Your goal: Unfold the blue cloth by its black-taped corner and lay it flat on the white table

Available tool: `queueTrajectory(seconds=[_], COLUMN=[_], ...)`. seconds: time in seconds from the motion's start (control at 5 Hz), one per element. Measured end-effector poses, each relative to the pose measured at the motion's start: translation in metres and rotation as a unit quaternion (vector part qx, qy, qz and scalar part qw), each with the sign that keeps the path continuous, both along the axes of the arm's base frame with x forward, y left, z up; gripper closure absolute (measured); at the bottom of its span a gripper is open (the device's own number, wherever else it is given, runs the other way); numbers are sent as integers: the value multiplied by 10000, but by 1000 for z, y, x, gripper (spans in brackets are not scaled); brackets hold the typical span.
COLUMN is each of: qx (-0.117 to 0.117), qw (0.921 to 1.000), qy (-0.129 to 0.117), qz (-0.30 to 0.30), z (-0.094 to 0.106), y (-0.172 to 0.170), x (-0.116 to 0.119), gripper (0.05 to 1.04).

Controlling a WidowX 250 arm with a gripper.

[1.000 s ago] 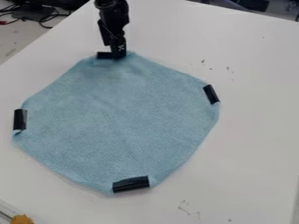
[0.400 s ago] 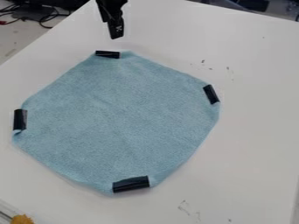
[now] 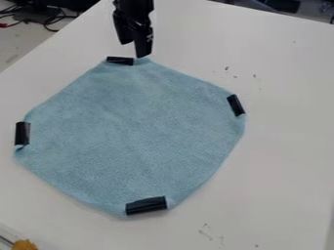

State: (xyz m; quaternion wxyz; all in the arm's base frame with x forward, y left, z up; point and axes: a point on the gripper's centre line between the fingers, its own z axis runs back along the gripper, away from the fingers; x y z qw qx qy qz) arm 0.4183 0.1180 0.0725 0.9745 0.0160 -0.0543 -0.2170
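Note:
The black gripper (image 3: 132, 50) hangs at the top of the camera view with its two fingers apart, open and holding nothing. Its lower fingertip is close to the top corner of a light blue cloth (image 3: 134, 132); whether they touch I cannot tell. The cloth lies spread out flat, its corners folded in. Black tape strips mark the corners: one at the top (image 3: 120, 60), just below the gripper, one at the right (image 3: 236, 105), one at the left (image 3: 23, 133) and one at the bottom (image 3: 146, 205).
The white table (image 3: 281, 146) surrounds the cloth and carries small dark marks at the right and lower right. A yellow-orange object (image 3: 25, 244) sits at the bottom left corner. Dark cables (image 3: 46, 20) lie beyond the table's edge at the upper left.
The gripper first rose from the cloth's top corner, then came down a little and shifted right. Its fingers now show apart. The cloth's outline has stayed nearly the same.

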Motion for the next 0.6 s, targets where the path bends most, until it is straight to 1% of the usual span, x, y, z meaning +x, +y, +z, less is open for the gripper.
queueTrajectory(seconds=[0.2,0.4,0.6], qx=[-101,10,-15], qw=[9968,9898,9847], qy=[-297,-600,-673], qz=[737,1295,1608], z=[16,21,12], y=[-39,-78,-97], x=[-44,-84,-115], gripper=[82,82,82])
